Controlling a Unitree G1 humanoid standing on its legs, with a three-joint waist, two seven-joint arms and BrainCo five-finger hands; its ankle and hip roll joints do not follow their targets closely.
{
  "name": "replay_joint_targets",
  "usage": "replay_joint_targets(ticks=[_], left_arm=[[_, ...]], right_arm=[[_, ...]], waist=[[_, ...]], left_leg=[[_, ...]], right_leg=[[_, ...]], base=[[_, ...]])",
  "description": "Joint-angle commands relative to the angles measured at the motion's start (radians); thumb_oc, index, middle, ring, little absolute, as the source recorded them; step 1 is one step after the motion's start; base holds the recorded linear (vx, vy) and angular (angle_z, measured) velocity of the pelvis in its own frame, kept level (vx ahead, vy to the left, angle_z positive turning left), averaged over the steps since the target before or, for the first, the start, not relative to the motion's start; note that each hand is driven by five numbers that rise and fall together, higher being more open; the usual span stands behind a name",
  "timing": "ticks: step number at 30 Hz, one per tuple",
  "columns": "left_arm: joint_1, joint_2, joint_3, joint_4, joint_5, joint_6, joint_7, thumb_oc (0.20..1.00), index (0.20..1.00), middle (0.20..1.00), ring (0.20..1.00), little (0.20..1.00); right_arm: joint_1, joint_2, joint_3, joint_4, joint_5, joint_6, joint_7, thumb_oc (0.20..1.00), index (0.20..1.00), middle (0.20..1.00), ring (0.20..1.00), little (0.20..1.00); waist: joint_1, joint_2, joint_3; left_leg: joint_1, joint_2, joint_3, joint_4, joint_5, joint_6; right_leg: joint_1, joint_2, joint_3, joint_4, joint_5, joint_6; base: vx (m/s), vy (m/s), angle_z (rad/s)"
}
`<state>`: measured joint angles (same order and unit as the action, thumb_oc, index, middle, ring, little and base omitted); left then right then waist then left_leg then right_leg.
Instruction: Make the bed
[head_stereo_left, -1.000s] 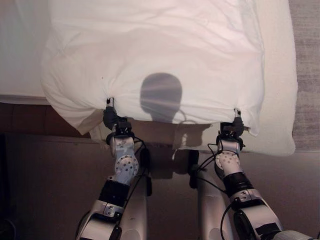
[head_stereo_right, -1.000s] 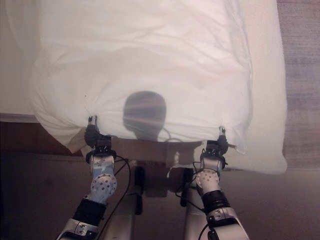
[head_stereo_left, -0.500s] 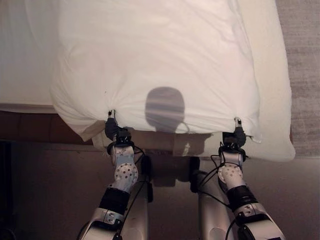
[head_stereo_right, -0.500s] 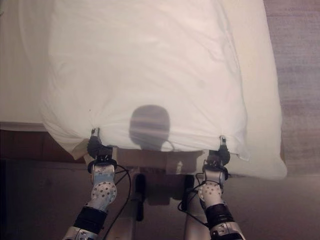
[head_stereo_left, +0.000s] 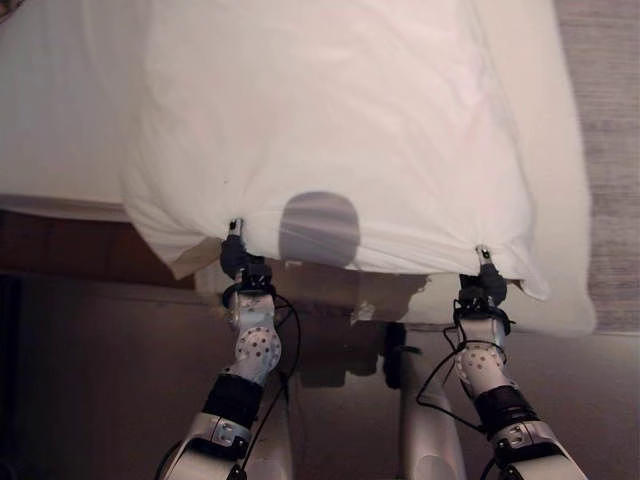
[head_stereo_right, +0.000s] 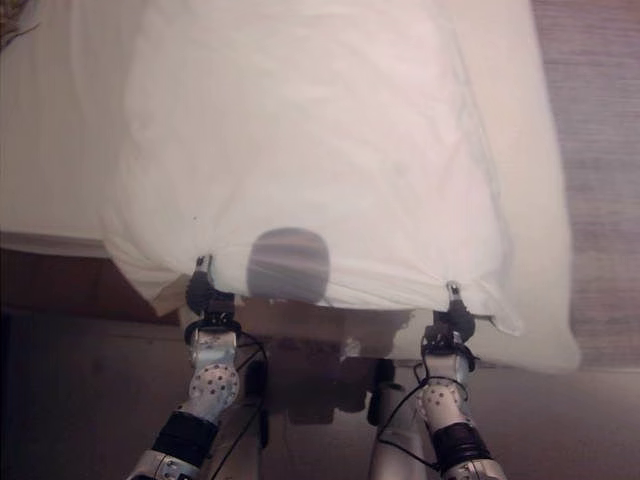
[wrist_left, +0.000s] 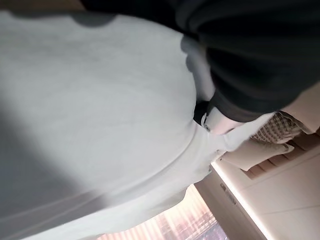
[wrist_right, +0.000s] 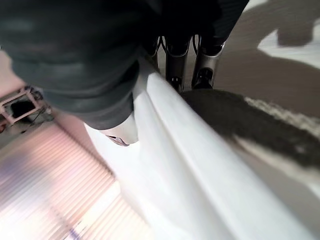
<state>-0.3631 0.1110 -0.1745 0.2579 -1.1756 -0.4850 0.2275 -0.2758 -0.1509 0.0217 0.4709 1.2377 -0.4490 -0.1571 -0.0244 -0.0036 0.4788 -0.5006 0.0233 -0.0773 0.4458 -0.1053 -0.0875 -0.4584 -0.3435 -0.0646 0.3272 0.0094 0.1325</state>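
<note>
A puffy white duvet (head_stereo_left: 340, 130) lies along the bed (head_stereo_left: 60, 120), and its near edge hangs over the bed's foot. My left hand (head_stereo_left: 238, 262) is shut on the near edge towards the duvet's left corner, where the cloth bunches into it. My right hand (head_stereo_left: 483, 290) pinches the same edge near the right corner. In the left wrist view the white cloth (wrist_left: 100, 125) runs under the dark cover, with the thumb (wrist_left: 217, 120) pressed on it. In the right wrist view the fingers (wrist_right: 172, 60) curl over a fold of the duvet (wrist_right: 200, 165).
A cream sheet (head_stereo_left: 565, 250) shows beyond the duvet's right side. The dark wooden bed frame (head_stereo_left: 60, 245) runs below the mattress at the left. Grey carpet (head_stereo_left: 610, 150) lies along the right of the bed.
The view has shifted. Both hands keep their hold on the near edge, and the duvet has slid to the right across the bed, baring more sheet at the left.
</note>
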Motion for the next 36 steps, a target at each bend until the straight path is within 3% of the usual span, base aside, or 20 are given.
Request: replay_joint_targets(ticks=[1,3,5,8,9,10,13,17,18,21,27,29,31,33,36], left_arm=[[0.041,0.126,0.109,-0.125,0.077,-0.083,-0.049,0.200,0.200,0.200,0.200,0.200],[0.068,0.136,0.127,-0.138,0.088,-0.071,-0.054,0.200,0.200,0.200,0.200,0.200],[0.104,0.135,0.148,-0.158,0.106,-0.050,-0.044,0.200,0.200,0.200,0.200,0.200],[0.108,0.115,0.129,-0.168,0.115,-0.033,-0.048,0.200,0.200,0.200,0.200,0.200],[0.108,0.115,0.129,-0.168,0.115,-0.033,-0.048,0.200,0.200,0.200,0.200,0.200],[0.120,0.110,0.116,-0.178,0.131,-0.024,-0.051,0.200,0.200,0.200,0.200,0.200],[0.143,0.087,0.116,-0.184,0.109,-0.020,-0.051,0.200,0.200,0.200,0.200,0.200],[0.144,0.087,0.116,-0.184,0.109,-0.020,-0.052,0.200,0.200,0.200,0.200,0.200],[0.170,0.060,0.113,-0.169,0.071,-0.012,-0.055,0.200,0.200,0.200,0.200,0.200],[0.175,0.056,0.109,-0.171,0.063,-0.008,-0.061,0.200,0.200,0.200,0.200,0.200],[0.192,0.024,0.097,-0.175,0.033,-0.003,-0.078,0.200,0.200,0.200,0.200,0.200],[0.208,0.017,0.108,-0.186,0.033,0.003,-0.080,0.200,0.200,0.200,0.200,0.200],[0.214,0.022,0.117,-0.200,0.038,-0.001,-0.077,0.200,0.200,0.200,0.200,0.200],[0.210,0.031,0.131,-0.205,0.046,-0.012,-0.068,0.200,0.200,0.200,0.200,0.200],[0.199,0.047,0.127,-0.203,0.045,-0.024,-0.064,0.200,0.200,0.200,0.200,0.200]], right_arm=[[0.066,0.006,-0.007,-0.044,-0.033,-0.019,0.034,0.200,0.200,0.200,0.200,0.200],[0.068,0.010,-0.002,-0.053,-0.050,-0.008,0.039,0.200,0.200,0.200,0.200,0.200],[0.064,0.006,0.008,-0.077,-0.056,-0.007,0.044,0.200,0.200,0.200,0.200,0.200],[0.086,-0.004,0.004,-0.082,-0.052,-0.014,0.052,0.200,0.200,0.200,0.200,0.200],[0.086,-0.003,0.003,-0.083,-0.052,-0.014,0.052,0.200,0.200,0.200,0.200,0.200],[0.101,-0.012,0.001,-0.090,-0.052,-0.020,0.053,0.200,0.200,0.200,0.200,0.200],[0.110,-0.030,0.022,-0.090,-0.077,-0.015,0.035,0.200,0.200,0.200,0.200,0.200],[0.111,-0.030,0.022,-0.091,-0.077,-0.015,0.034,0.200,0.200,0.200,0.200,0.200],[0.113,-0.043,0.019,-0.069,-0.083,-0.010,0.023,0.200,0.200,0.200,0.200,0.200],[0.122,-0.049,0.013,-0.072,-0.087,-0.005,0.018,0.200,0.200,0.200,0.200,0.200],[0.111,-0.071,0.015,-0.056,-0.085,0.001,0.016,0.200,0.200,0.200,0.200,0.200],[0.105,-0.074,0.015,-0.055,-0.084,0.002,0.018,0.200,0.200,0.200,0.200,0.200],[0.097,-0.076,0.021,-0.059,-0.087,0.002,0.018,0.200,0.200,0.200,0.200,0.200],[0.093,-0.071,0.018,-0.057,-0.076,-0.010,0.016,0.200,0.200,0.200,0.200,0.200],[0.084,-0.069,0.012,-0.042,-0.068,-0.022,0.004,0.200,0.200,0.200,0.200,0.200]], waist=[[0.003,-0.032,-0.111],[0.010,-0.035,-0.114],[0.017,-0.038,-0.101],[0.000,-0.053,-0.100],[0.000,-0.054,-0.102],[-0.003,-0.057,-0.097],[0.008,-0.055,-0.089],[0.009,-0.055,-0.089],[0.012,-0.023,-0.102],[0.008,-0.012,-0.119],[0.017,0.003,-0.088],[0.024,-0.007,-0.090],[0.036,-0.021,-0.104],[0.045,-0.023,-0.107],[0.049,-0.014,-0.117]], left_leg=[[-0.026,-0.071,-0.010,0.063,-0.050,0.065],[-0.001,-0.073,0.006,0.039,-0.052,0.087],[0.045,-0.086,0.046,-0.035,-0.029,0.098],[0.094,-0.133,0.049,-0.139,0.012,0.105],[0.094,-0.134,0.049,-0.143,0.017,0.105],[0.116,-0.150,0.051,-0.186,0.032,0.104],[0.116,-0.143,0.092,-0.201,0.048,0.113],[0.117,-0.143,0.093,-0.201,0.048,0.113],[0.130,-0.126,0.109,-0.211,0.058,0.105],[0.130,-0.122,0.106,-0.217,0.068,0.095],[0.096,-0.127,0.073,-0.044,0.074,0.051],[0.096,-0.082,0.052,-0.025,0.049,0.056],[0.095,-0.033,-0.028,-0.064,0.062,0.058],[0.120,0.022,-0.142,-0.168,0.122,0.045],[0.146,0.116,-0.187,-0.316,0.210,0.015]], right_leg=[[0.152,-0.036,0.102,-0.291,0.229,0.040],[0.104,0.005,0.060,-0.209,0.182,0.016],[0.018,0.132,-0.043,-0.021,0.069,-0.020],[-0.006,0.271,-0.019,0.050,-0.021,-0.039],[-0.008,0.270,-0.019,0.049,-0.019,-0.039],[0.002,0.318,-0.006,0.024,-0.038,-0.051],[0.028,0.311,-0.003,-0.042,-0.022,-0.053],[0.029,0.311,-0.002,-0.043,-0.021,-0.053],[0.057,0.322,0.013,-0.082,-0.026,-0.056],[0.066,0.327,0.010,-0.096,-0.030,-0.062],[0.091,0.309,-0.007,-0.033,-0.066,-0.086],[0.090,0.295,0.008,-0.014,-0.078,-0.085],[0.083,0.280,0.030,-0.010,-0.083,-0.079],[0.070,0.283,0.054,0.028,-0.101,-0.077],[0.055,0.259,0.054,0.075,-0.131,-0.065]], base=[[0.14,0.453,0.29],[0.03,0.359,0.31],[-0.02,0.435,-0.64],[0.00,0.215,-0.37],[0.03,0.145,0.08],[-0.01,0.098,-0.02],[-0.02,0.033,-0.22],[0.00,-0.041,-0.27],[0.03,-0.156,-0.01],[0.03,-0.157,-0.13],[-0.01,-0.082,0.16],[0.01,0.027,0.12],[0.04,0.093,0.07],[0.05,0.155,-0.15],[0.05,0.296,-0.12]])
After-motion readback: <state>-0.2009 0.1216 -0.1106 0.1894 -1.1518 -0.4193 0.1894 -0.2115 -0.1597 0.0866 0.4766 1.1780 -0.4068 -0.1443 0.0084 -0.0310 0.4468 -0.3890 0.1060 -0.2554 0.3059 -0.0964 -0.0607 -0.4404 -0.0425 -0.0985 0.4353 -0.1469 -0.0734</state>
